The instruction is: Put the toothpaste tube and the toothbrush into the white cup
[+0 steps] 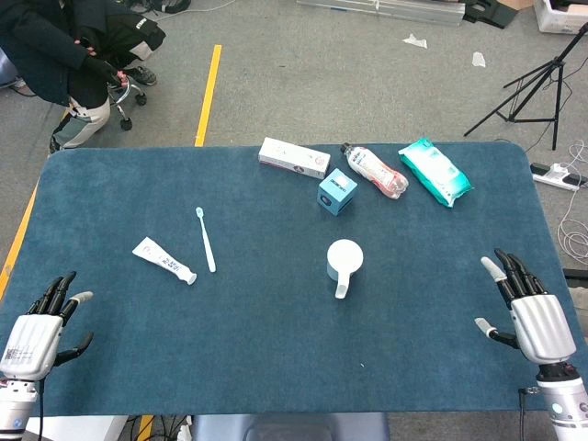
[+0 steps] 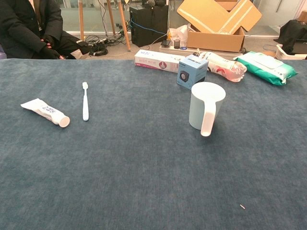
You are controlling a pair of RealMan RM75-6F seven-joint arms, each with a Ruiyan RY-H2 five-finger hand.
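Note:
A white toothpaste tube (image 1: pixel 163 260) (image 2: pixel 46 112) lies flat on the blue table at the left. Just right of it lies a white toothbrush (image 1: pixel 206 239) (image 2: pixel 85 101), bristle end pointing away from me. The white cup (image 1: pixel 344 262) (image 2: pixel 206 108) stands upright near the table's middle, its handle toward me. My left hand (image 1: pixel 41 323) hovers at the near left corner, fingers spread, holding nothing. My right hand (image 1: pixel 527 309) hovers at the near right edge, also spread and empty. Neither hand shows in the chest view.
Along the far side lie a long white box (image 1: pixel 294 157) (image 2: pixel 159 60), a small blue box (image 1: pixel 337 191) (image 2: pixel 192 71), a plastic bottle (image 1: pixel 375 171) (image 2: pixel 223 63) and a green wipes pack (image 1: pixel 435 171) (image 2: pixel 266 66). A seated person (image 1: pixel 69 55) is beyond the far left corner.

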